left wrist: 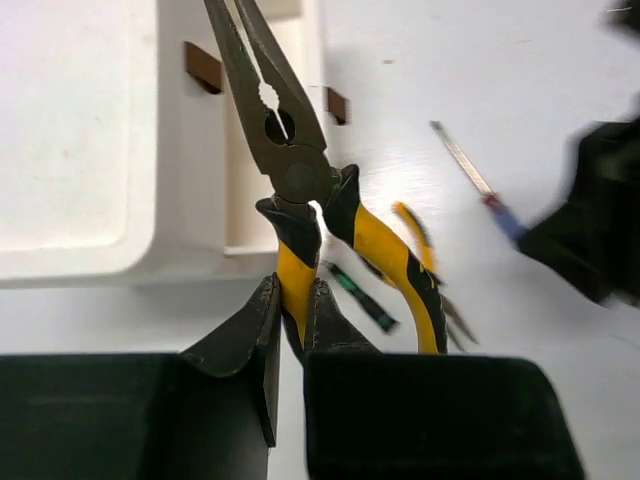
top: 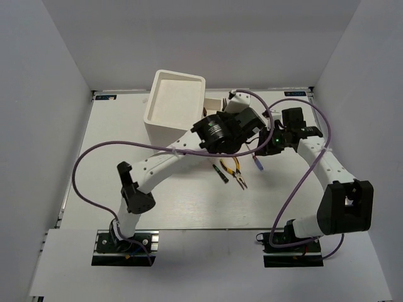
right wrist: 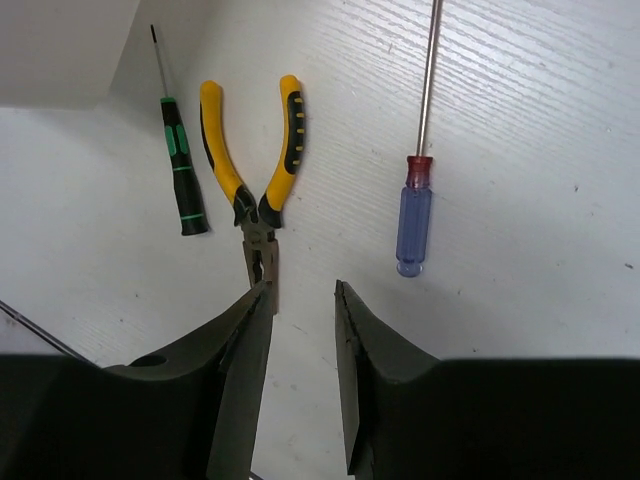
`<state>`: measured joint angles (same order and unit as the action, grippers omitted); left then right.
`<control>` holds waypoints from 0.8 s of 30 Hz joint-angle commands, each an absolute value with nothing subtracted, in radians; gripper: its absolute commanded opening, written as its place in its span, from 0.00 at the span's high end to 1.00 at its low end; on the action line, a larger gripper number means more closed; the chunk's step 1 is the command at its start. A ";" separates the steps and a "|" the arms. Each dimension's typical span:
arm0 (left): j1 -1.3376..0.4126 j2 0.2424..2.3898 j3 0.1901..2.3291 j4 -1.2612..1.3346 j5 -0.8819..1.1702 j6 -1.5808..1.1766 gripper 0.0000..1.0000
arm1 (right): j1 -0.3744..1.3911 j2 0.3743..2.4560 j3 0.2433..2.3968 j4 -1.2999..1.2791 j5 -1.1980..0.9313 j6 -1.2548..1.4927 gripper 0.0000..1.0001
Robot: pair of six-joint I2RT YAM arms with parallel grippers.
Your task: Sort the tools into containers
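Table (top: pixel 113 189): white, wood-grain. Mid-table lie a thin dark-green screwdriver (right wrist: pixel 180 175), yellow-handled pliers (right wrist: pixel 250 165) & a blue-handled screwdriver (right wrist: pixel 414 215), side by side, not touching. R gripper (right wrist: pixel 300 295) hovers just above them, jaws apart, holding nothing. L gripper (left wrist: pixel 293 292) is clamped on one handle of the second yellow pliers (left wrist: pixel 290 150), nose aimed at the drawers (top: pixel 214 104) w/ dark knobs (left wrist: pixel 203 66) beside the tall white box (top: pixel 175 104). Drawer contents: can't tell. Blue stickers (top: pixel 295 93) at far edge, unreadable. White walls (top: pixel 38 94) all round.
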<state>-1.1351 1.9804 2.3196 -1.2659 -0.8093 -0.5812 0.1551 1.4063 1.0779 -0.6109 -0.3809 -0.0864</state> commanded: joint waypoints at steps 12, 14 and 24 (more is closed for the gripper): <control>-1.049 2.062 2.361 -0.962 -1.127 0.052 1.00 | 0.092 1.296 0.957 -0.574 -0.445 -0.058 0.63; -1.049 2.062 2.321 -0.846 -1.127 0.153 1.00 | 0.084 1.284 0.936 -0.565 -0.451 -0.055 0.63; -1.040 2.091 2.221 -0.690 -1.216 0.270 1.00 | 0.046 1.262 0.896 -0.538 -0.489 -0.035 0.63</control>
<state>-1.0439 2.1181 2.2211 -0.8078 -1.1137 0.1890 0.0578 1.2869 0.9100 -0.5701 -0.4526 -0.0547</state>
